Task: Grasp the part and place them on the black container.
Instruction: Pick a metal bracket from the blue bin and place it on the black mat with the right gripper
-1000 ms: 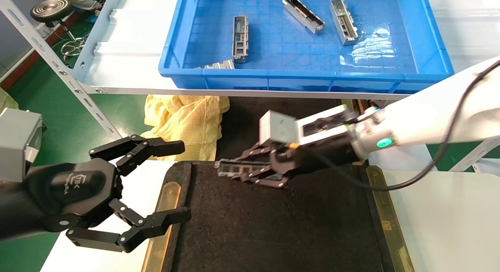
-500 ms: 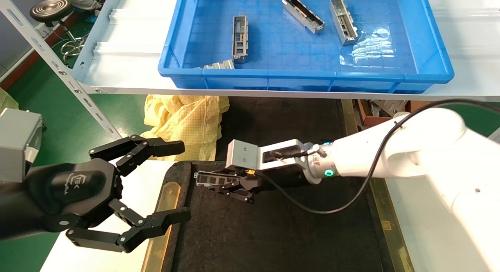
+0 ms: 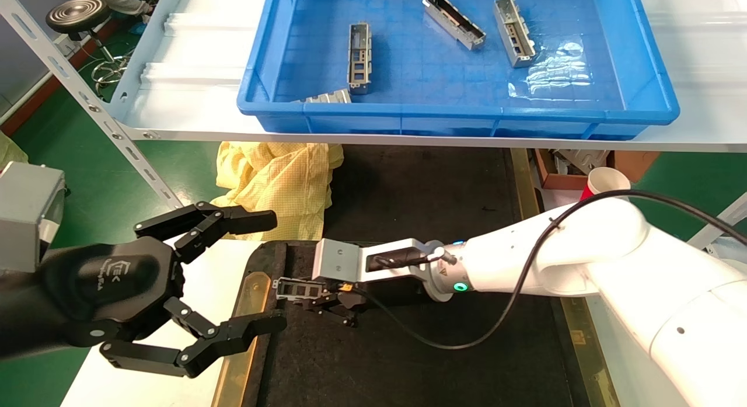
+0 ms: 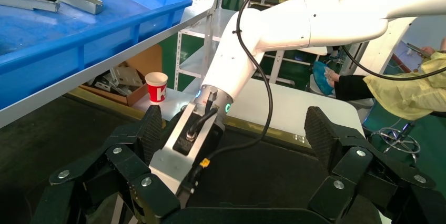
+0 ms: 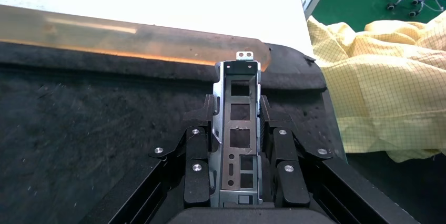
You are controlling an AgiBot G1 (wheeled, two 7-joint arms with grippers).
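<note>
My right gripper (image 3: pixel 303 294) is shut on a silver-grey part (image 3: pixel 293 288), its windowed face up. The part is held low over the far left corner of the black container (image 3: pixel 443 366), its free end close to the brass strip (image 3: pixel 244 325). In the right wrist view the part (image 5: pixel 240 129) sits between both fingers (image 5: pixel 202 129) of the gripper (image 5: pixel 237 107) above the rough black surface (image 5: pixel 79 129). Whether it touches the surface cannot be told. My left gripper (image 3: pixel 275 271) hangs open beside the container's left edge, holding nothing; its wrist view shows the gripper (image 4: pixel 235 129) with pads (image 4: pixel 318 132) wide apart.
A blue crate (image 3: pixel 648 62) on the white shelf behind holds several more parts (image 3: pixel 358 58). A yellow cloth (image 3: pixel 274 179) lies beyond the container's far left corner. A red paper cup (image 3: pixel 601 182) and a cardboard box (image 3: pixel 560 173) stand at the far right.
My right arm has swung left and towards me, carrying the part lower over the container's left side. The left gripper has stayed where it was, open.
</note>
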